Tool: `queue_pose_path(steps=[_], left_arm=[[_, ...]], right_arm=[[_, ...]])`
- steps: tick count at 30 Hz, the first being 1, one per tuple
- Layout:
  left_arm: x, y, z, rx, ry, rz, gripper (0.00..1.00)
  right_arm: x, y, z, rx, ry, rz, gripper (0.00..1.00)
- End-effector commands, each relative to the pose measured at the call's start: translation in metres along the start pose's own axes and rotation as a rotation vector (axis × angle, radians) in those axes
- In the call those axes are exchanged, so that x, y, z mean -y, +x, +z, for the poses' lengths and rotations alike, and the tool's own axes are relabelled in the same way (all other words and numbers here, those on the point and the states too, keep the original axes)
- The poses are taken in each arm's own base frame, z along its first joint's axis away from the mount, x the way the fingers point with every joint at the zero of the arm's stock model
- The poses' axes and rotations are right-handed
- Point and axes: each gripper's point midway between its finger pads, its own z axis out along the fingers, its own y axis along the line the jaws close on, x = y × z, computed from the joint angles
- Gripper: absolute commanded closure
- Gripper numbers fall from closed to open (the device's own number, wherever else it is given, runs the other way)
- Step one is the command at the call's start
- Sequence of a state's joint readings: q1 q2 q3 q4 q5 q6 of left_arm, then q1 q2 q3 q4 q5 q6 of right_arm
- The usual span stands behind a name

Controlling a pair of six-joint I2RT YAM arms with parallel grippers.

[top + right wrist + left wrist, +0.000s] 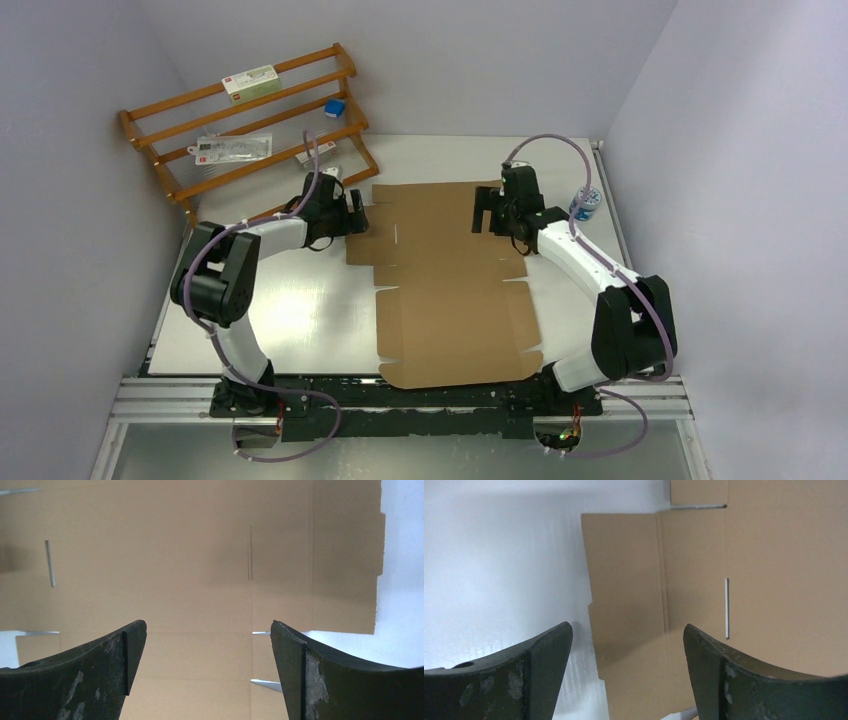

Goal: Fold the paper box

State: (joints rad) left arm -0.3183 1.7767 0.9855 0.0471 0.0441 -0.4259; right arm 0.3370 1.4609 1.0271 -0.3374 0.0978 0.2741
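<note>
Top external view gives me the paper box (450, 290) as a flat, unfolded brown cardboard sheet lying on the white desk (290, 310). It runs from the near edge between the two arm bases out toward the far side. Its flaps and slits are spread open, and nothing on it is folded up.

My left pincer (358, 215) sits at the sheet's far left edge, and my right pincer (487, 215) sits over the far right part of the same sheet. They face each other across the cardboard.

On the left wrist camera the jaws stand wide. One dark finger (544, 655) hangs over bare desk and the other is over cardboard, so the gap straddles the edge of a side flap. A narrow slit (726, 607) shows just beyond the right finger.

On the right wrist camera the jaws are spread just as wide. Both fingers (115, 655) are above cardboard, and the sheet's right border with a strip of desk lies off to the side. Neither pincer grips anything. I cannot tell whether the fingertips touch the sheet.

Behind the left arm a wooden rack (240, 120) leans at the back wall, with a small blue block (334, 108) and some packets on its rails. A small blue-and-white container (585, 203) stands on the desk, just beside the right arm.
</note>
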Motion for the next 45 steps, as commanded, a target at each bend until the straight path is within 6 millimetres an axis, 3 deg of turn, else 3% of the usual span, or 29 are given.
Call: queue_pose_path(steps=[1, 9, 16, 24, 28, 32, 37, 39, 45], left_arm=[[0.013, -0.003, 0.005, -0.018, 0.079, 0.013, 0.14], [0.02, -0.007, 0.015, -0.017, 0.11, -0.002, 0.15], [0.013, -0.013, 0.012, -0.007, 0.056, -0.005, 0.13], [0.014, -0.036, 0.009, 0.014, -0.011, 0.035, 0.12], [0.023, -0.05, 0.01, 0.021, 0.003, 0.055, 0.12], [0.043, -0.069, 0.013, 0.056, 0.058, 0.084, 0.12], [0.064, -0.077, 0.026, 0.079, 0.14, 0.123, 0.12], [0.071, -0.078, 0.029, 0.109, 0.174, 0.132, 0.13], [0.08, -0.077, 0.044, 0.13, 0.223, 0.152, 0.14]], right_arm=[[0.01, 0.015, 0.014, -0.035, 0.022, 0.058, 0.0], [0.026, 0.064, 0.022, -0.127, 0.088, 0.149, 0.0], [0.03, 0.113, 0.023, -0.219, 0.089, 0.192, 0.0], [0.027, 0.138, 0.01, -0.245, 0.053, 0.252, 0.0], [0.016, 0.14, -0.001, -0.227, -0.023, 0.265, 0.0], [0.01, 0.12, -0.009, -0.152, -0.071, 0.245, 0.0], [0.006, 0.058, -0.01, -0.002, -0.08, 0.163, 0.0], [0.014, 0.032, -0.006, 0.046, -0.031, 0.14, 0.0], [0.025, -0.029, 0.017, 0.164, -0.063, 0.242, 0.0]])
